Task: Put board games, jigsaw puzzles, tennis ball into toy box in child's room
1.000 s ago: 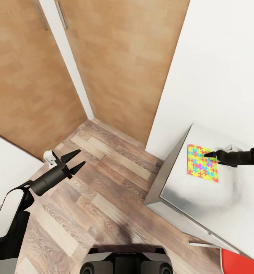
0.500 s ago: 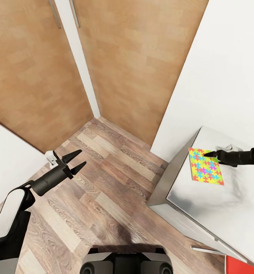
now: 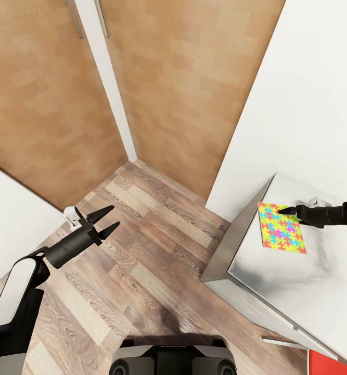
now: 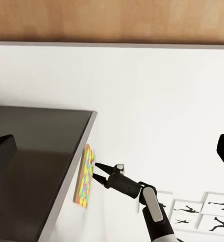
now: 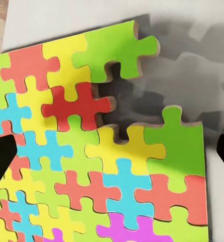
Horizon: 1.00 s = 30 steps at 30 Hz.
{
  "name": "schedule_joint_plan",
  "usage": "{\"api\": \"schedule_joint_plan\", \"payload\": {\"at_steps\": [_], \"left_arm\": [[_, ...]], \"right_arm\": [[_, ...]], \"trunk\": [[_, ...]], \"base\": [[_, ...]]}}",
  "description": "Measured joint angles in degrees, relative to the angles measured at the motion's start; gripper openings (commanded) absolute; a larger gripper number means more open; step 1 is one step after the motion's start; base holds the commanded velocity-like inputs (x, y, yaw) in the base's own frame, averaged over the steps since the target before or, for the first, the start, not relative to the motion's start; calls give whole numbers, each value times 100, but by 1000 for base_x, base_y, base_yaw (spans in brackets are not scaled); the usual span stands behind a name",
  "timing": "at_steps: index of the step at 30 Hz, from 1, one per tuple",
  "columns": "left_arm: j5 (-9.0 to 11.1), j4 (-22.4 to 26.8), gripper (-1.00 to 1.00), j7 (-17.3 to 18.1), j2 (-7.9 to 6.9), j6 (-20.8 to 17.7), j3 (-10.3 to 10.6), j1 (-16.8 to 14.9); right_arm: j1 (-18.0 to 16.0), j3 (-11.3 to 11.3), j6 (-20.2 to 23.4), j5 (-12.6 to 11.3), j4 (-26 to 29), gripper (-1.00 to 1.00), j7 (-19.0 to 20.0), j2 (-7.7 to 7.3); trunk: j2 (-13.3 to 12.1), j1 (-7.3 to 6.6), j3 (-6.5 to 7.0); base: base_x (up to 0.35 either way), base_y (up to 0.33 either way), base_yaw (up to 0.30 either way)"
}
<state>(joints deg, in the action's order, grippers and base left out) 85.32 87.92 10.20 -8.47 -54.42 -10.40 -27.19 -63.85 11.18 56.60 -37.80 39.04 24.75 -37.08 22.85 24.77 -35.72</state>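
Note:
One jigsaw puzzle [image 3: 281, 234] lies flat on the pale grey table [image 3: 298, 291], near its left corner. It is a sheet of yellow, green, red, blue and pink pieces. My right gripper [image 3: 283, 210] hovers over the puzzle's far edge. The right wrist view shows it open, its dark fingertips [image 5: 1, 159] far apart over the jigsaw puzzle [image 5: 91, 151]. My left gripper [image 3: 106, 220] is open over the wood floor with nothing between its fingers, well left of the table. From the left wrist, the jigsaw puzzle [image 4: 84, 176] and the right gripper [image 4: 98, 168] show beside it.
Two wooden doors [image 3: 183, 88] and a white wall [image 3: 308, 94] stand behind the table. A red chair seat [image 3: 334, 364] shows at the lower right by the table's front. Wood-plank floor [image 3: 142, 260] lies between my base [image 3: 173, 357] and the doors. Black silhouette pictures [image 4: 212, 204] hang on the wall.
The whole head view shifted between the oldest frame and half a second ago, so the camera moved. Since then the left gripper has drifted slightly. The right gripper stays at the puzzle's far edge.

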Motion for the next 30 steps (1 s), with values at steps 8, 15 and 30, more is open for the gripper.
{"api": "schedule_joint_plan", "payload": {"at_steps": [8,15,30], "left_arm": [[0,1,100,0,0,5,4,1],[1,1,100,1,-3,6,6,1],[-1,0,100,0,-7,5,8,0]], "right_arm": [[0,9,-5,29,5,100,1,-1],[3,5,1,-12,9,100,5,3],[-4,1,2,-4,10,100,6,0]], "trunk": [[0,-1,0],[-1,-2,0],[0,5,0]], "base": [[0,0,109],[0,0,232],[0,0,94]]}}
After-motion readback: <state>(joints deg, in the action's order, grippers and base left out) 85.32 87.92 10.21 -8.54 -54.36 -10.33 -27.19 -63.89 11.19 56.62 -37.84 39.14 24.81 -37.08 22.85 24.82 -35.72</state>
